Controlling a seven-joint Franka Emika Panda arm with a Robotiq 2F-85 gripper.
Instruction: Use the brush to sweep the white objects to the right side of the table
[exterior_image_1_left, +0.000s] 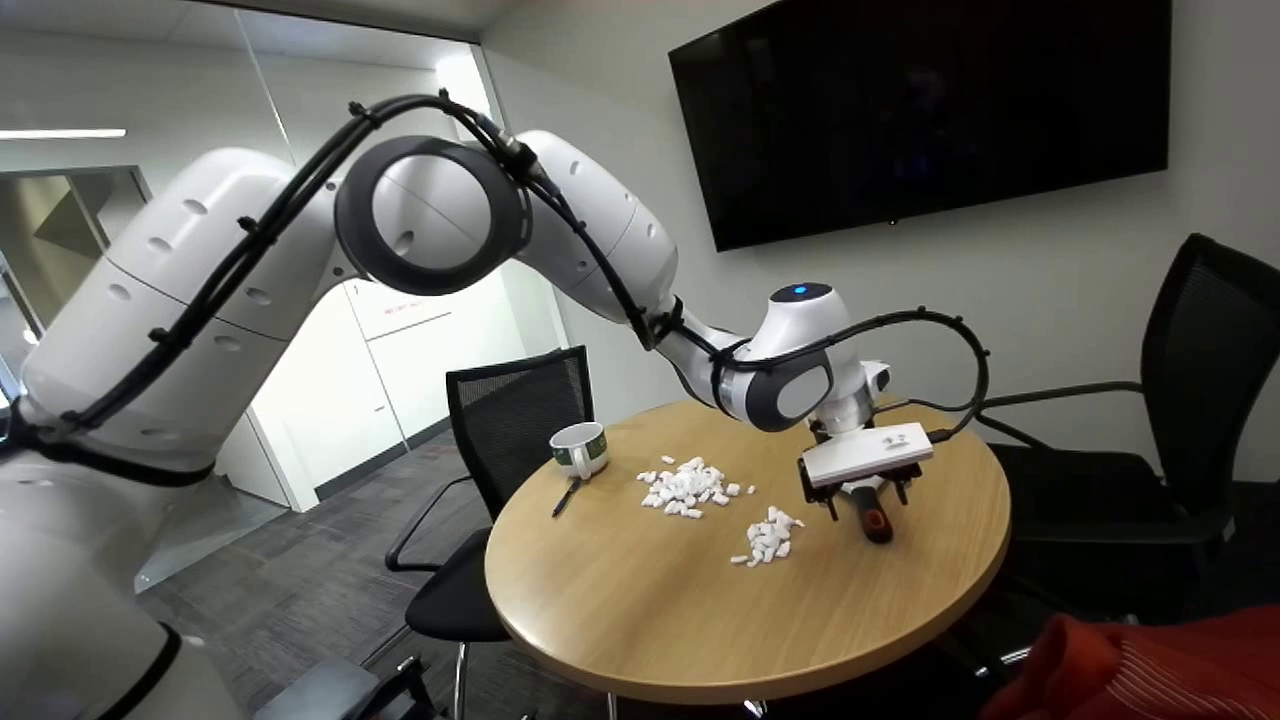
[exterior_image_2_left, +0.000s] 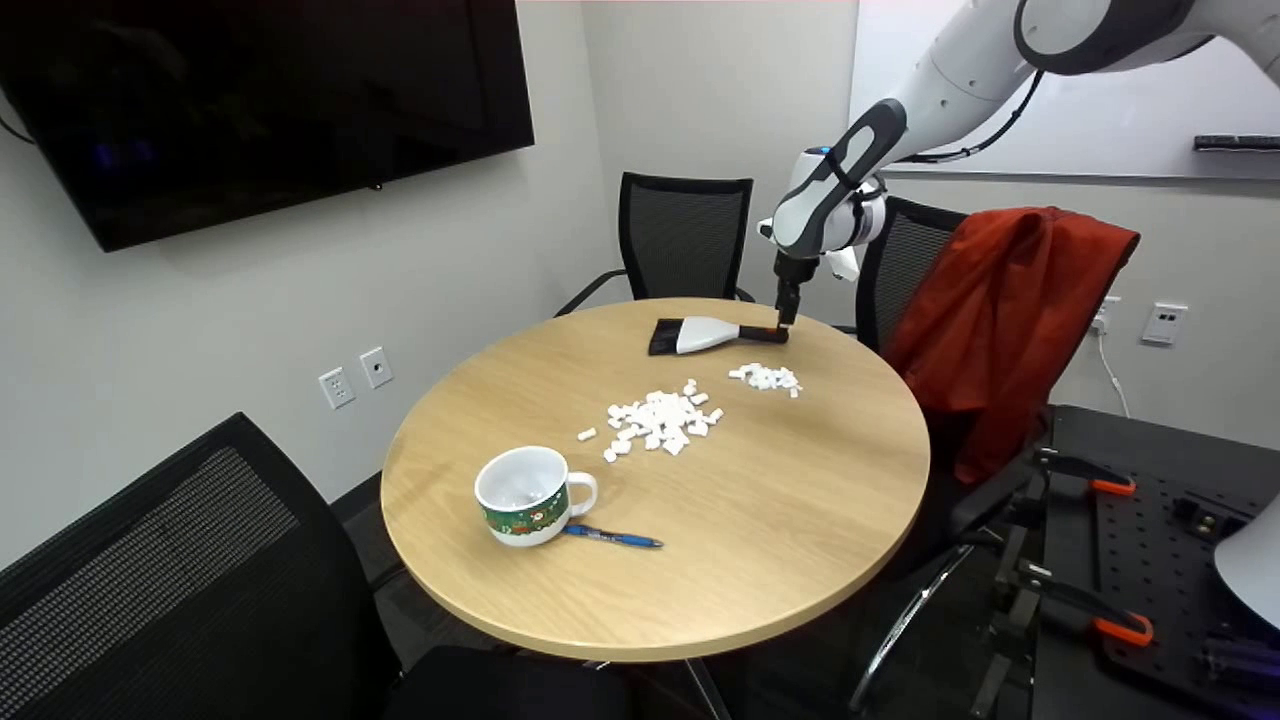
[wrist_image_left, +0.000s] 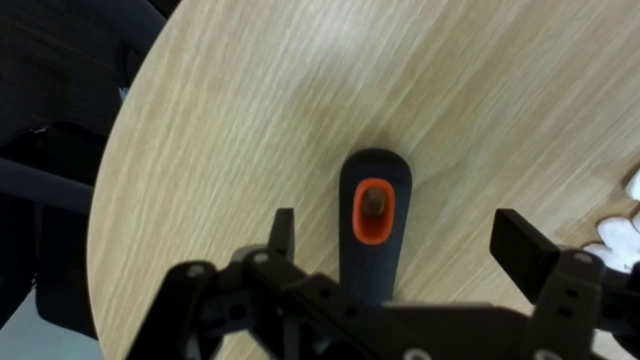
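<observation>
The brush (exterior_image_2_left: 708, 333) lies flat on the round light-brown wooden table (exterior_image_2_left: 760, 570), with black bristles, a white middle and a dark handle with an orange hole. Its handle shows in the wrist view (wrist_image_left: 370, 270) and in an exterior view (exterior_image_1_left: 876, 524); my gripper hides most of its head there. My gripper (wrist_image_left: 394, 218) is open, one finger each side of the handle and apart from it, nearer on the left. It also shows in both exterior views (exterior_image_1_left: 868, 506) (exterior_image_2_left: 787, 320). White bits lie in a larger pile (exterior_image_1_left: 688, 486) (exterior_image_2_left: 660, 420) and a smaller pile (exterior_image_1_left: 768, 538) (exterior_image_2_left: 768, 377), partly visible in the wrist view (wrist_image_left: 620, 242).
A white and green mug (exterior_image_2_left: 527, 497) and a blue pen (exterior_image_2_left: 612, 537) stand and lie near the table's edge, away from the brush. Black chairs (exterior_image_2_left: 685, 235) surround the table, one with a red jacket (exterior_image_2_left: 1010, 300). A screen (exterior_image_1_left: 930, 110) hangs on the wall.
</observation>
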